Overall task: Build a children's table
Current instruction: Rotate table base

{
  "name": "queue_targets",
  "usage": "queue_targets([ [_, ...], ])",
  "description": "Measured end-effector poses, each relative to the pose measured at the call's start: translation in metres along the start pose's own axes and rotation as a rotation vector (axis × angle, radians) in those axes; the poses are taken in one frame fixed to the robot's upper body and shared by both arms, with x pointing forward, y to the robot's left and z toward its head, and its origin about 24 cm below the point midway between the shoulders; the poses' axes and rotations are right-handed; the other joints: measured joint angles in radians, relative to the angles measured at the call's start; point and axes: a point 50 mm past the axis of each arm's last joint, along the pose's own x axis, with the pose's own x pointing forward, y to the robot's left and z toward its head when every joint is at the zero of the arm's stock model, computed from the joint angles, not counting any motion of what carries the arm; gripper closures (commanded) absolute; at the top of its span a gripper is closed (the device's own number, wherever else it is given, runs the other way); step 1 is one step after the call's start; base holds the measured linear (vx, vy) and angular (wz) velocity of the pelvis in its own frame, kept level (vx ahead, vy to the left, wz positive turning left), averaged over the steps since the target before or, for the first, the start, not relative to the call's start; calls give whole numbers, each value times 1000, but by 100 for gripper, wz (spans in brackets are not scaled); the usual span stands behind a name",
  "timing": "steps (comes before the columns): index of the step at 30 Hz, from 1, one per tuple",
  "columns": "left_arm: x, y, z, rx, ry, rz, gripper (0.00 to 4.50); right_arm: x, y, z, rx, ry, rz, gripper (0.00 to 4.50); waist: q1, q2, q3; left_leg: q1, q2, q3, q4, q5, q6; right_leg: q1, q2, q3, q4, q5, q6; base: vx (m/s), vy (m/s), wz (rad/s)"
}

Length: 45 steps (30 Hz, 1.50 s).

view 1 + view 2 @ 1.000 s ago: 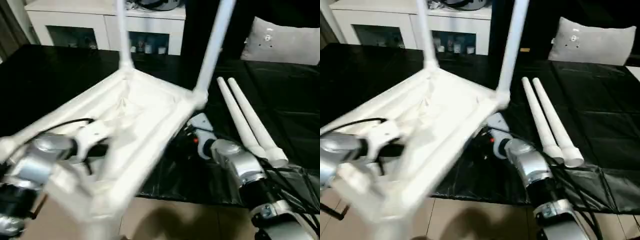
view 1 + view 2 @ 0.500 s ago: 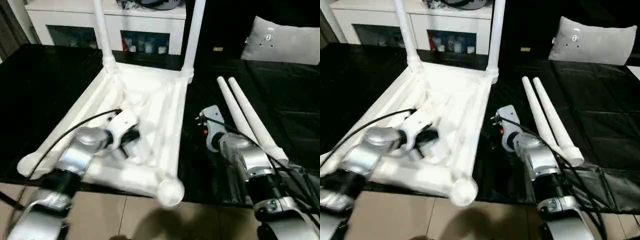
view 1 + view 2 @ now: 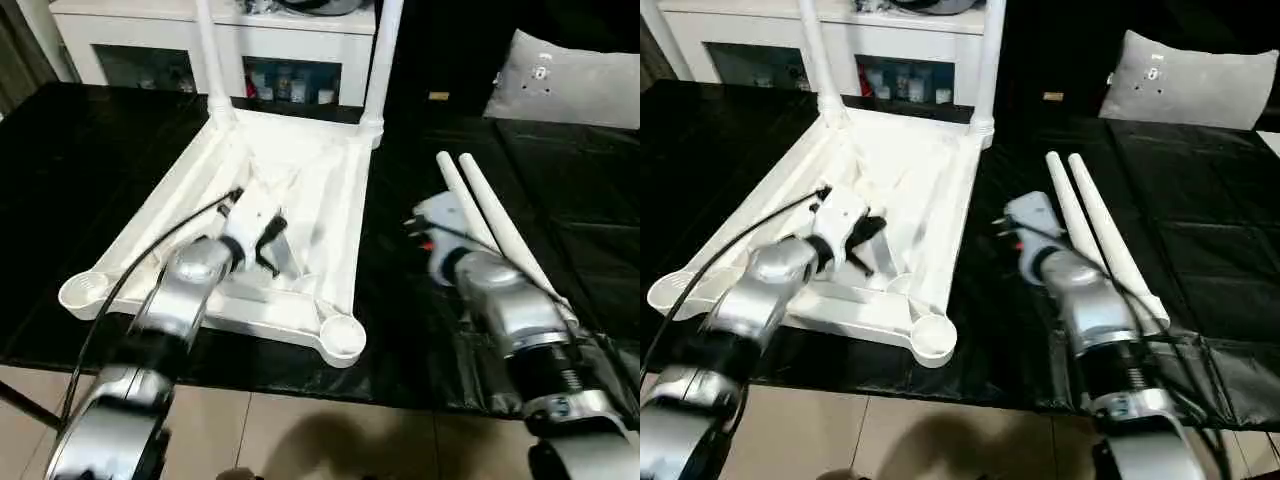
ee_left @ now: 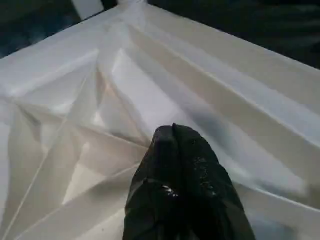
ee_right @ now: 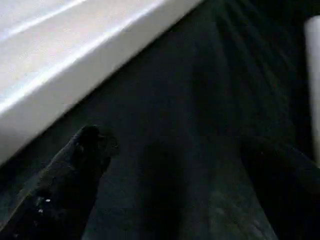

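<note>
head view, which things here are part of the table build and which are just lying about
Part of the build:
- tabletop, upside down on the black work table
- two legs already standing in its far corners
- two loose legs lying to its right

Just lying about:
- white cabinet behind the table
- grey cushion at the far right

Lit from overhead, bright on the white tabletop (image 3: 300, 190), dim across the black desk (image 3: 90, 150). Soft, blurred wrist views; faint sheen on desk cover creases near right edge.
</note>
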Motion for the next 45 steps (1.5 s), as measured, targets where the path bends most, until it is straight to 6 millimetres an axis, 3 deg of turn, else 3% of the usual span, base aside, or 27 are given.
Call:
queue_targets([
  [5,-27,0,17,55,-96,-165,392,-13,-2,7,-20,-65,43,0,-1,0,0,1,1,1,0,-3,-5,1,0,0,1,0,0,0,0,0],
  [14,-61,-14,1,151,101,-485,322,-29,9,-6,27,19,156,0,2,0,0,2,0,1,0,-2,-6,1,0,2,1,0,0,0,0,0],
  [23,-47,-22,-7,244,201,-487,255,-32,12,-5,21,49,115,0,2,0,0,2,0,1,0,-1,-7,3,0,2,2,0,1,0,0,0],
  [29,-19,-32,-7,277,194,-394,255,-34,6,-2,70,16,80,0,6,1,-1,2,0,0,0,-1,-8,3,0,2,2,1,0,0,0,0],
  [35,7,-44,-2,217,155,-269,255,-31,-9,11,68,-21,-90,0,3,1,-1,2,0,0,0,1,-8,3,0,2,1,3,2,0,0,0],
  [41,7,-43,9,210,77,-277,255,-29,-15,7,99,44,-104,0,-1,2,0,1,0,0,0,1,-8,1,1,2,1,3,2,0,0,0],
  [45,-3,-44,24,133,-17,-336,220,-27,-27,16,111,48,-164,0,2,2,0,1,0,0,0,1,-7,2,1,2,1,3,1,0,0,0],
])
